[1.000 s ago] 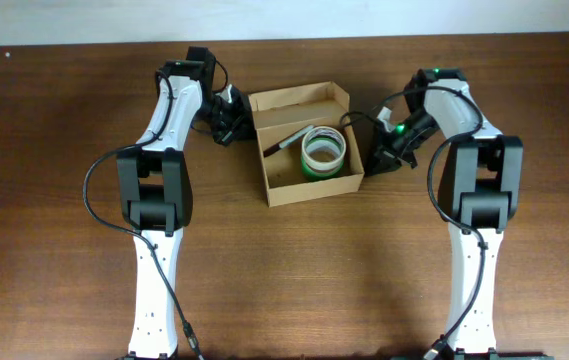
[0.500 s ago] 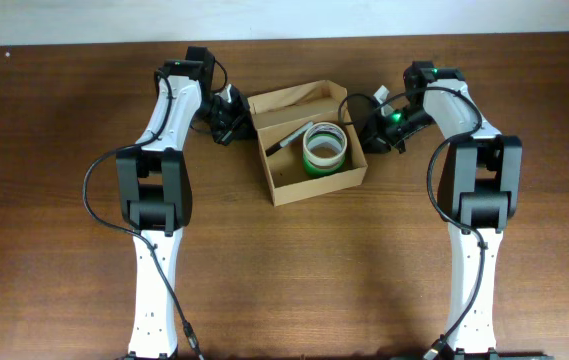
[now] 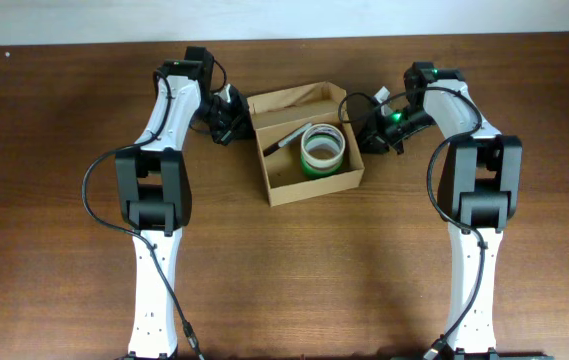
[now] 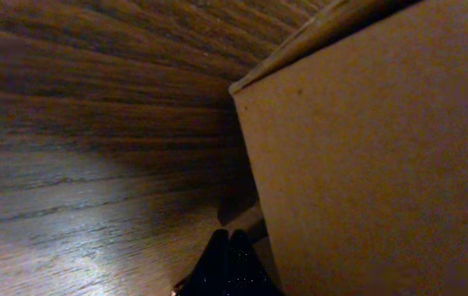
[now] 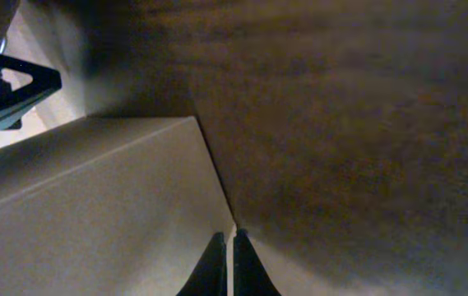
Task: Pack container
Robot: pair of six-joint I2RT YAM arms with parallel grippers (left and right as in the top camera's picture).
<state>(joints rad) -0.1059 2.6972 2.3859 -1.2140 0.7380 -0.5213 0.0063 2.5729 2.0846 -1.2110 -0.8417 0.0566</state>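
Both hands are closed and empty. My left hand (image 3: 230, 118) sits low against the container (image 3: 309, 190) at its 10 o'clock side, and my right hand (image 3: 369, 135) is at its 2 o'clock corner. The container stands open on the table (image 3: 264, 270), toward 12 o'clock, with two tape rolls (image 3: 323, 148) and a marker (image 3: 286, 139) inside. I judge the filling is done and I am steadying the container. Next the flap (image 3: 294, 99) at its 12 o'clock side must be folded down, which needs one hand lifted over the rim. Both arms reach forward, wrists turned inward, low to the table.
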